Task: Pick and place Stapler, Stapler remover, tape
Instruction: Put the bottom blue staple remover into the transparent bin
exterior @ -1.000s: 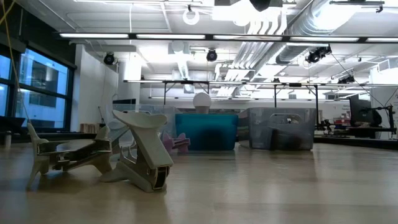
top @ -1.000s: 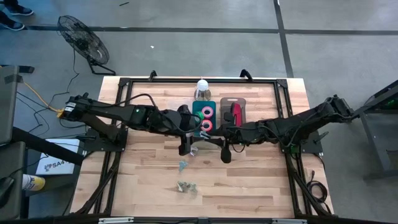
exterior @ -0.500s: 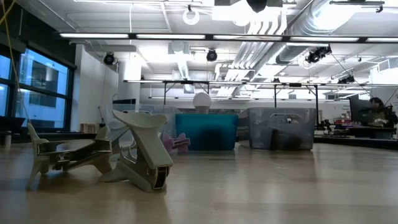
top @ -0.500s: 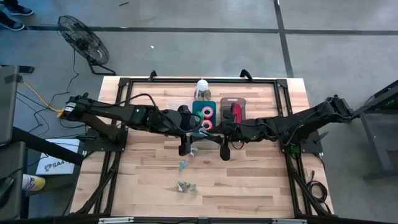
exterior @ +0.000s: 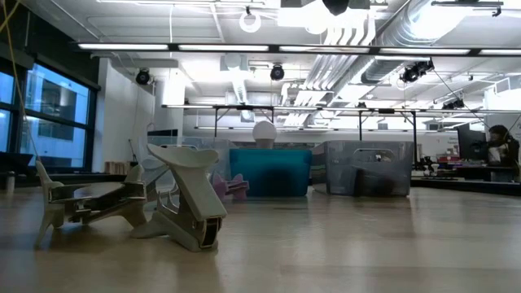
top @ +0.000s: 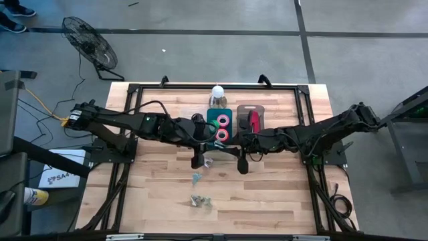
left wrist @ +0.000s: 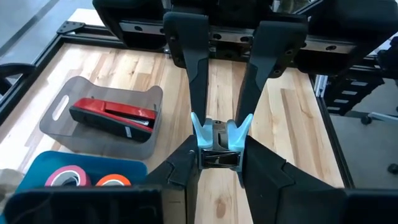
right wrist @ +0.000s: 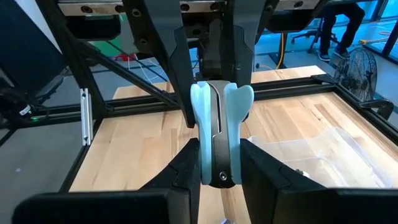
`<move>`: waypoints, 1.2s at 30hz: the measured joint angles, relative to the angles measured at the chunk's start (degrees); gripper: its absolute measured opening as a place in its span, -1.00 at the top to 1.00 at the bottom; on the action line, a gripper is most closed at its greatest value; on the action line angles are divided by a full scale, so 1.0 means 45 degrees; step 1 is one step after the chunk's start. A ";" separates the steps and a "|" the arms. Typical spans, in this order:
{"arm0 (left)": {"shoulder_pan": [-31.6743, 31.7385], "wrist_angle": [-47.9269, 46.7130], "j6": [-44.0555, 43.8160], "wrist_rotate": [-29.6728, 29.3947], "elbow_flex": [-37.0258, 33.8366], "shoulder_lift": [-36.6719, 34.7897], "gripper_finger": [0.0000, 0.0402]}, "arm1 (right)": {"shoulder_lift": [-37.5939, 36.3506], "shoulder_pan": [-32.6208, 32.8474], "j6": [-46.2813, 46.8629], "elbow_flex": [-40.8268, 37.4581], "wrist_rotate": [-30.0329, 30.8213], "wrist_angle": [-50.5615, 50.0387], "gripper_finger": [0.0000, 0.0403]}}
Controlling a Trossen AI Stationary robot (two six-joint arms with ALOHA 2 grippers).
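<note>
A pale blue stapler remover (left wrist: 217,138) hangs above the middle of the table between my two arms. My left gripper (left wrist: 219,163) and my right gripper (right wrist: 219,163) are both shut on it from opposite sides; in the high view they are my left gripper (top: 204,161) and my right gripper (top: 219,158). The red stapler (left wrist: 112,114) lies in a clear grey tray (left wrist: 59,124). Two tape rolls (top: 221,120) (top: 221,136) lie flat in a teal tray (top: 210,127). Other stapler removers (top: 196,177) (top: 200,200) rest on the wood. My left gripper pinches the stapler remover's dark metal end (left wrist: 217,158) between its two fingers, coming from the table's left and slanting slightly down. The remover is lifted clear of the table. My right gripper pinches the pale blue sides (right wrist: 204,152) of the stapler remover between its two fingers, about level, from the table's right. The remover's far part reaches toward the other arm's fingers (right wrist: 180,68), clear of the table.
A white round-topped object (top: 217,93) stands behind the trays at the far edge. A black frame (top: 134,90) runs around the table. In the low view, two stapler removers (exterior: 191,207) (exterior: 81,203) stand close in the foreground. Bare wood lies at the near right.
My left gripper's fingers have closed in on the stapler remover that my right gripper holds up. Both arms have kept their place, and the remover stays lifted between them.
</note>
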 joint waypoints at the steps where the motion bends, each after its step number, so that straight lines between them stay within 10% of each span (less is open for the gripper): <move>1: 0.0000 0.0005 -0.0002 -0.0005 0.0000 0.0000 0.57 | 0.0000 0.0000 -0.0005 0.0000 0.0000 0.0000 0.63; 14: -0.0005 -0.0254 -0.0003 -0.0441 -0.0015 0.0000 0.57 | 0.0000 -0.0015 0.0765 0.0000 0.0143 0.0000 -0.27; 36: 0.0628 -0.7444 -0.2242 -0.3922 -0.0015 -0.0015 0.57 | -0.2372 0.0010 0.1649 -0.0005 0.0479 -0.4865 -0.33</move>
